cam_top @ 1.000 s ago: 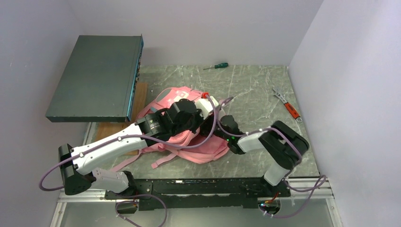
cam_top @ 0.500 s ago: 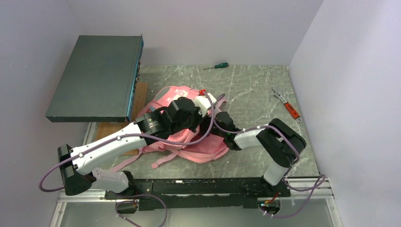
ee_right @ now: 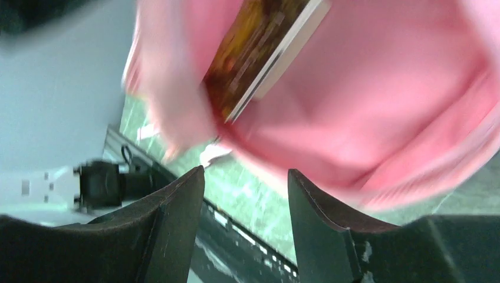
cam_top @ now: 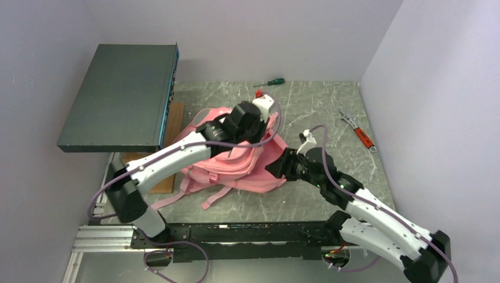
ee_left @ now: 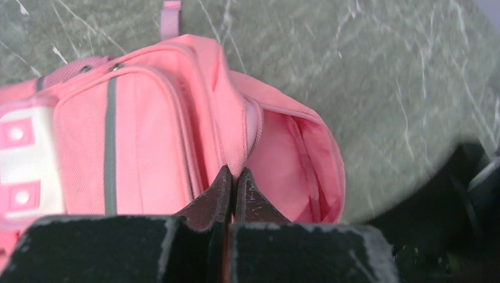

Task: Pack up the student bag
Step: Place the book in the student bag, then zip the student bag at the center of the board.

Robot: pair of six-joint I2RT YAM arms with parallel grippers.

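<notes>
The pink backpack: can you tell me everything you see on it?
The backpack is soft pink fabric with grey trim and a white patch, lying on the green marbled table. Its main pocket gapes open; the left end effector is shut on the opening's edge. Straps trail toward the near edge. A blurry book-like thing shows inside.

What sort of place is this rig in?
Probably a lab robot test cell: plain pale walls box in a marble-patterned table, and a screwdriver and a red-handled wrench lie on it, apart from the student bag.
</notes>
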